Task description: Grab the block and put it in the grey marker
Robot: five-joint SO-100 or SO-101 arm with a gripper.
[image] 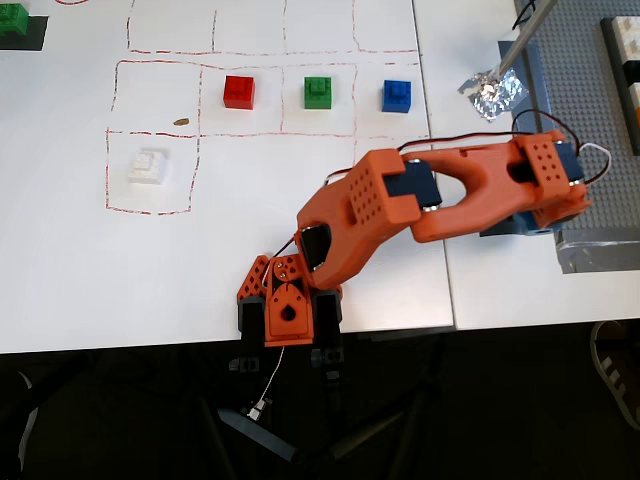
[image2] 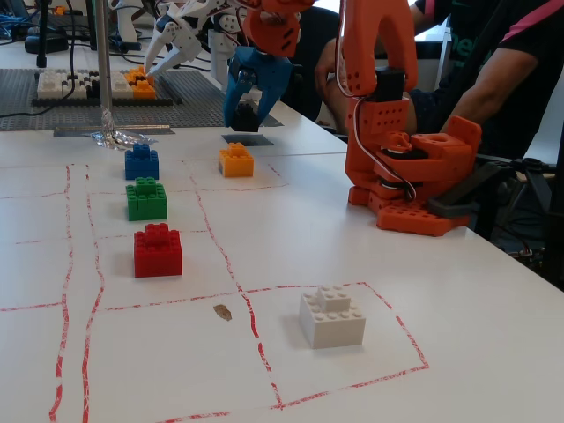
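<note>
Arm stretched, hand [image2: 244, 113] holding block [image2: 243, 115] above grey marker [image2: 248, 139].

overhead view: gripper and block hidden under the orange arm [image: 440, 195], grey marker [image: 497, 229] mostly covered, green brick [image: 12, 20] cut by the top-left edge; fixed view: person [image2: 493, 62] cropped at the frame top.
</note>
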